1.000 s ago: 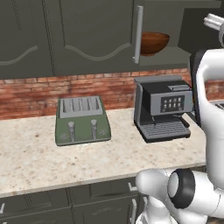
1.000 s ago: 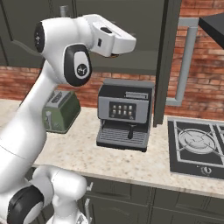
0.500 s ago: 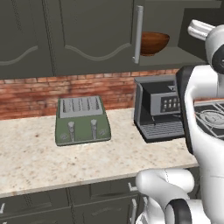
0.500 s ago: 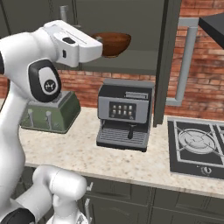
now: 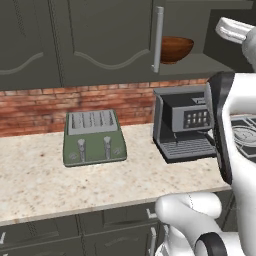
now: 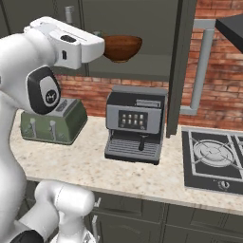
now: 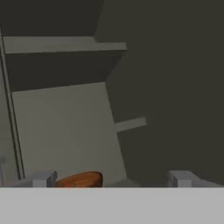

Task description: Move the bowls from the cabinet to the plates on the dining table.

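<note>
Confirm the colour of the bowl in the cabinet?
Glossy reddish-brown bowl on the cabinet floor; clearest in the right base view.

A red brick wall point(image 5: 75, 102) runs behind a speckled stone counter point(image 5: 65, 182), with dark drawers point(image 6: 190, 220) underneath.

I see the bowl point(image 5: 176, 49) on the shelf inside the open cabinet point(image 5: 75, 40). Below it, the coffee machine point(image 5: 186, 122) stands on the surface point(image 5: 75, 185), toaster point(image 5: 93, 137) to its left, hob point(image 6: 213, 159) to its right.
</note>
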Tool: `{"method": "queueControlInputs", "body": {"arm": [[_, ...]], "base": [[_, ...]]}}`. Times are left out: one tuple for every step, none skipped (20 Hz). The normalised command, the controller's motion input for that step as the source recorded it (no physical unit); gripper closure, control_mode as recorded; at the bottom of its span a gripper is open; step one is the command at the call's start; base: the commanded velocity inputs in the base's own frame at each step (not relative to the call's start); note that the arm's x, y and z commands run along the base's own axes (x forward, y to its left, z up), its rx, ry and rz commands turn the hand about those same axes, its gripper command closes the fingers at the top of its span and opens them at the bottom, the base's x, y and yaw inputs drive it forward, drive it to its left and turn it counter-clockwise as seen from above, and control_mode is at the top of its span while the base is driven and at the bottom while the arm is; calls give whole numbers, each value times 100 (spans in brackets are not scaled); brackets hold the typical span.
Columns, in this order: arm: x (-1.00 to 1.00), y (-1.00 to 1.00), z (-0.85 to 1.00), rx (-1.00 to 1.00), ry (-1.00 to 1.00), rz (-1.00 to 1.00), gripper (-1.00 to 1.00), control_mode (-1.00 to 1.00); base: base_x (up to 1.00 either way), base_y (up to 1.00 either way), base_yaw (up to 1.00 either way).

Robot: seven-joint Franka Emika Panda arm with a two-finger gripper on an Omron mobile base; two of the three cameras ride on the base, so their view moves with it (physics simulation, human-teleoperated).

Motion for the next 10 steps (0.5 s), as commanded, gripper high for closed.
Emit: {"method": "queueControlInputs", "body": {"arm": [[-31, 24, 19, 0, 5, 18, -100, -100], [-34, 20, 17, 0, 6, 18, -100, -100], [-30, 24, 12, 0, 10, 19, -100, -100], [-25, 27, 9, 0, 15, 19, -100, -100], [-24, 32, 6, 0, 18, 20, -100, -100], [-20, 40, 3, 0, 23, 21, -100, -100], [-21, 44, 3, 0, 25, 20, -100, -100], [-22, 43, 2, 0, 27, 20, -100, -100], [-22, 39, 1, 0, 27, 20, -100, -100], [-23, 38, 0, 0, 29, 19, -100, -100]], "base": [[0, 0, 0], [0, 0, 0], [0, 0, 0], [0, 0, 0], [0, 0, 0], [0, 0, 0], [0, 0, 0], [0, 0, 0], [0, 0, 0], [0, 0, 0]]}}
